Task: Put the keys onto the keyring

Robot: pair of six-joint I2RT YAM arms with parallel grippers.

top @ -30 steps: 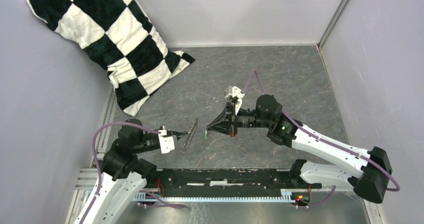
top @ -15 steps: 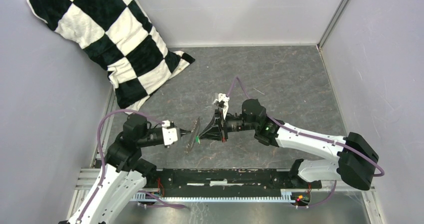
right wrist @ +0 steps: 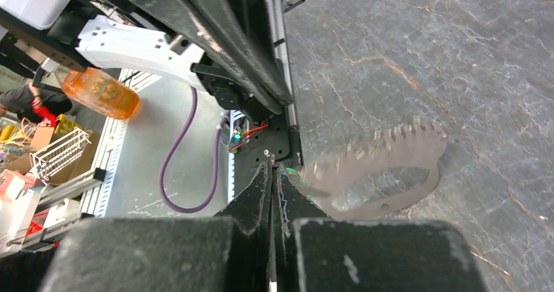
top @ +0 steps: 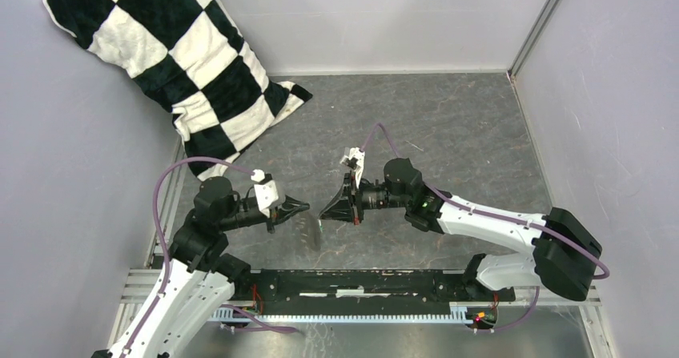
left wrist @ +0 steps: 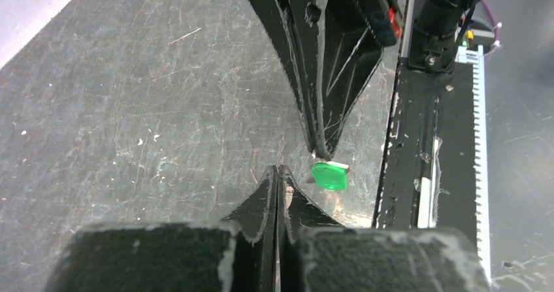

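Note:
My left gripper (top: 304, 207) (left wrist: 277, 169) is shut, and nothing shows between its fingertips in the left wrist view. Just below it in the top view, the keyring (top: 311, 231) is a grey blur. The right wrist view also shows the keyring (right wrist: 385, 168) blurred, low over the table, with small pieces along its rim. My right gripper (top: 323, 213) (right wrist: 272, 164) faces the left one, tips almost touching. It is shut on the key, and the key's green tag (left wrist: 328, 176) (right wrist: 291, 171) hangs at its tip. I cannot tell whether the key touches the ring.
A black-and-white checkered pillow (top: 176, 62) leans in the far left corner. The black base rail (top: 360, 282) runs along the near edge in front of both grippers. Grey walls close in the left, back and right sides.
The left gripper has turned and pulled back a little, and the keyring has left its fingers and now blurs below it. The right gripper with the key has stayed close by.

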